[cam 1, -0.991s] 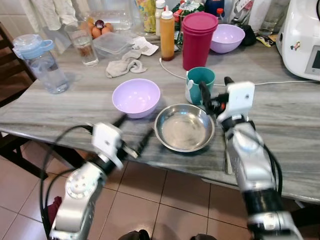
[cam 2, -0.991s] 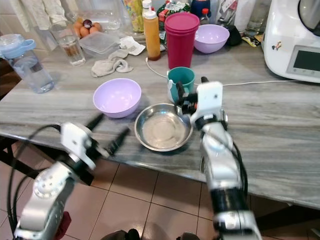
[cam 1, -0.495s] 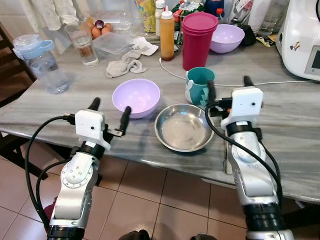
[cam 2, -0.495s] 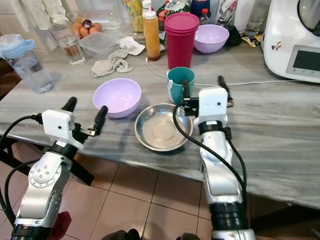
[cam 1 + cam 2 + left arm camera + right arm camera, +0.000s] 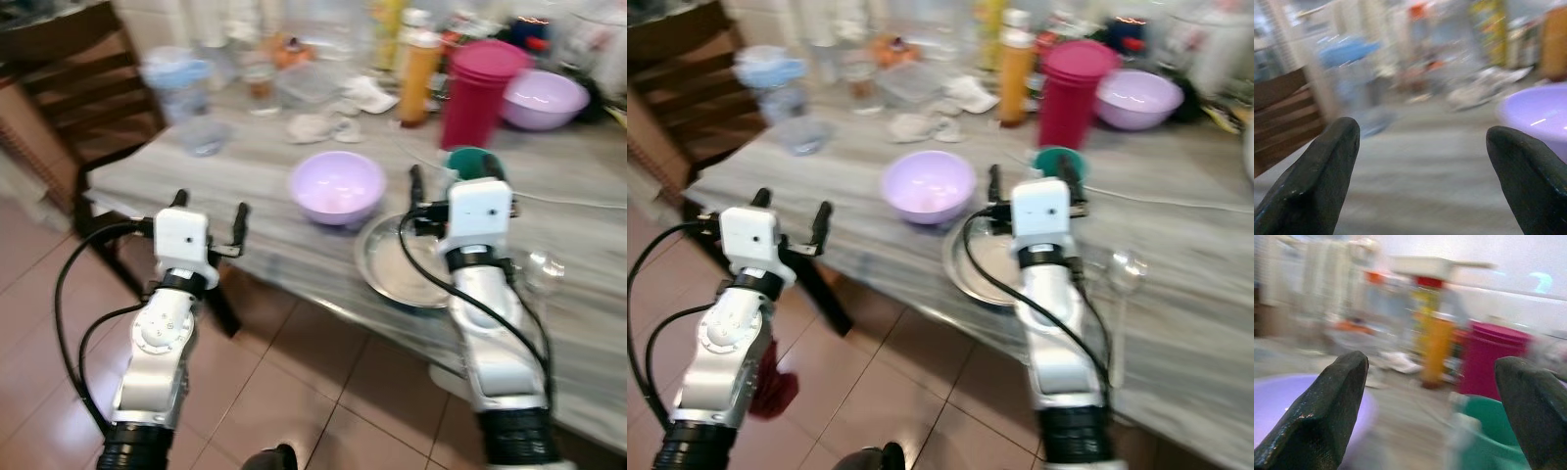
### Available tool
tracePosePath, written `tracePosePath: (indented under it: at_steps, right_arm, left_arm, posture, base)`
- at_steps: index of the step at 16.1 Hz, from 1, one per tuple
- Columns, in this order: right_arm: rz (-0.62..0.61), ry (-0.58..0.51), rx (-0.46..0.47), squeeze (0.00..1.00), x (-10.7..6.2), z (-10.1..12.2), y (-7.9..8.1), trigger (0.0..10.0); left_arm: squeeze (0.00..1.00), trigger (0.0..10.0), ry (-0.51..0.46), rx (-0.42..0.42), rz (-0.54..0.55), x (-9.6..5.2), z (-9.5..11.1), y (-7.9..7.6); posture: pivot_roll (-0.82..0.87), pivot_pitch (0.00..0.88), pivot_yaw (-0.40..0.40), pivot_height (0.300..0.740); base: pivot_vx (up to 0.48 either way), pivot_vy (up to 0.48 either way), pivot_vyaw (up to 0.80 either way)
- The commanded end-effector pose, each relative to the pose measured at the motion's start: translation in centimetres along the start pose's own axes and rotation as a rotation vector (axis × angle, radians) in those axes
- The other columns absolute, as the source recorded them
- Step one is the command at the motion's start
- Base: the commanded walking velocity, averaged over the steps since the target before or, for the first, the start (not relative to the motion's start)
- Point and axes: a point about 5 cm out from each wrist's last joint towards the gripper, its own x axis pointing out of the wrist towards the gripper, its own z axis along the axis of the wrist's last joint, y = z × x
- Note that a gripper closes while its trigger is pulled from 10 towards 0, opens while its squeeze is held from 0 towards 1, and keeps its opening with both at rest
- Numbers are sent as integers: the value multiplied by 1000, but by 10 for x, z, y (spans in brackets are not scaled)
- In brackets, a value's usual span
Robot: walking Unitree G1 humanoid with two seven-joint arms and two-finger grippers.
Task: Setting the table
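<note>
On the grey-veined counter (image 5: 245, 176), near edge: lilac bowl (image 5: 336, 186), upright and empty, just beside a steel dish (image 5: 392, 274) that lies at the counter's rim. Both sit within easy reach of the arms, likely staged as the tableware to be laid out.

Behind the dish: teal cup (image 5: 474, 163), partly hidden by the right wrist housing.

Further back: stacked magenta tumblers (image 5: 478, 90), orange sauce bottle (image 5: 419, 64), second lilac bowl (image 5: 542, 98), crumpled cloths, blue-lidded water bottle (image 5: 180, 86). All blurred; finer detail cannot be told.

Right of the dish: a clear spoon (image 5: 1123, 284) lying flat on the counter.

Left end effector (image 5: 208, 216): fingers spread wide, nothing held, raised in front of the counter edge, facing the water bottle and lilac bowl in the wrist view.

Right end effector (image 5: 441, 186): fingers spread wide, nothing held, poised above the dish's far rim, beside the teal cup.

Status, as judged: no item grasped; selection of a piece not yet made.

Beyond the counter's left end: dark wooden chair (image 5: 88, 88).
</note>
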Motion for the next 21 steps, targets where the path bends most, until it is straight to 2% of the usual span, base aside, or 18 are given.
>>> tracePosePath:
  at_steps: [1, 4, 9, 10, 11, 13, 21]
  right_arm:
    - [1, -41, -9, 0, 2, 8, -1, 10000]
    - [29, -52, -6, 0, 5, 10, 4, 10000]
    - [75, -49, 13, 0, 3, 9, 13, 10000]
    - [100, -53, 14, 0, 2, 9, 18, 10000]
    - [100, -53, 14, 0, 2, 9, 18, 10000]
    - [119, -57, 17, 0, 1, 9, 22, 10000]
    - [130, -43, 43, 0, 1, 7, 23, 10000]
  left_arm:
    - [0, 10000, -13, 28, 32, 3, 3, 3]
    - [0, 10000, -9, 116, 146, 6, -1, 12]
    - [0, 10000, 14, 147, 206, 2, -10, 21]
    - [0, 10000, 40, 192, 261, -1, -19, 29]
    - [0, 10000, 40, 192, 261, -1, -19, 29]
    - [0, 10000, 83, 229, 319, -7, -30, 39]
    - [0, 10000, 93, 227, 357, -3, -32, 38]
  posture:
    - [-167, 60, 110, 740]
    - [-160, 46, 103, 740]
    - [-156, 48, 99, 740]
    - [-154, 48, 99, 740]
    - [-154, 48, 99, 740]
    - [-154, 50, 100, 740]
    - [-160, 52, 94, 740]
  base:
    - [0, 0, 800]
    - [0, 0, 800]
    - [0, 0, 800]
    - [0, 0, 800]
    - [0, 0, 800]
    - [0, 0, 800]
    - [0, 0, 800]
